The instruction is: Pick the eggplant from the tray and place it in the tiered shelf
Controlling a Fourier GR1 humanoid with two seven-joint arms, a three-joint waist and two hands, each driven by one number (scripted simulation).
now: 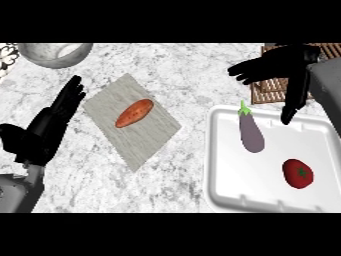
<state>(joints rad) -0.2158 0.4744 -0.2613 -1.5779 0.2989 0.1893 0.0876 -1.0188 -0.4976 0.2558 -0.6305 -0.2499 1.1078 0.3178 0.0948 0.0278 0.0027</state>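
Looking steeply down on a marbled grey table (173, 65). A purple eggplant (251, 131) with a green stem lies in the white tray (232, 192) at right, beside a red tomato (298, 173); the tray's right side is cut off. Above it, the right hand (280, 67) hangs with fingers spread apart, holding nothing, and hides much of a brown slatted shelf (269, 90). At left, the left hand (51, 122) rests open, fingers straight. An orange sweet potato (134, 113) lies on a grey mat (132, 120). A grey bowl (55, 52) is cut off at the top. No writing is readable.
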